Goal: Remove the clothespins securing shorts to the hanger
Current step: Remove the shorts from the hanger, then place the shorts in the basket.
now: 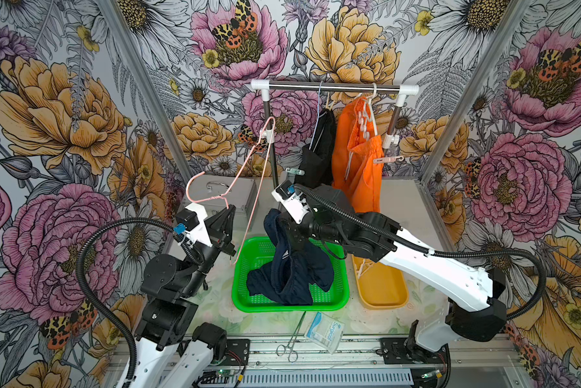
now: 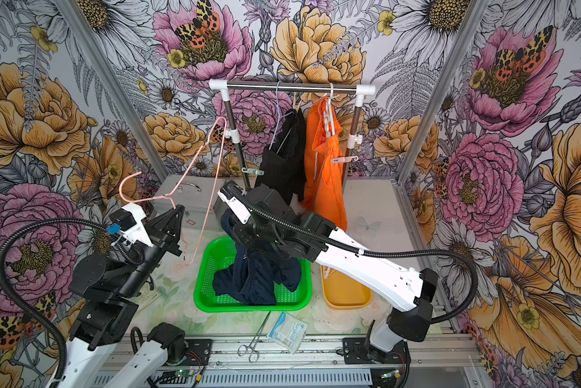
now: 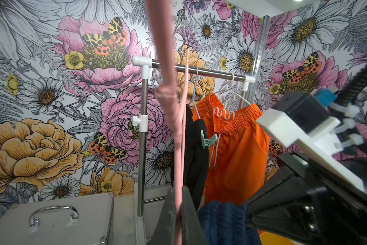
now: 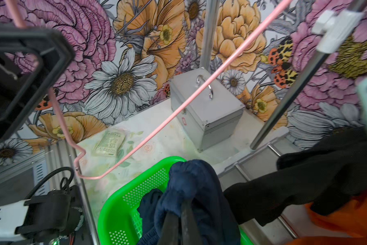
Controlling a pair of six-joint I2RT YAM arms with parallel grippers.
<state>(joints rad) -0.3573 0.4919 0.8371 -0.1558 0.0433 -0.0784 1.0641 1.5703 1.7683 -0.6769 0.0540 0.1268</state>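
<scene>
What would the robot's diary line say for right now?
left gripper: shut on pink hanger | right gripper: shut on navy shorts draped into green basket | black shorts, orange shorts: on rack, clothespins attached

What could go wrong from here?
The left claw grips the hanger by one thin wire, its far end up by the rack post: swinging it could snag there. The right claw holds the navy shorts above the basket, fabric bunched against the front rim: released, they may slide out.
</scene>
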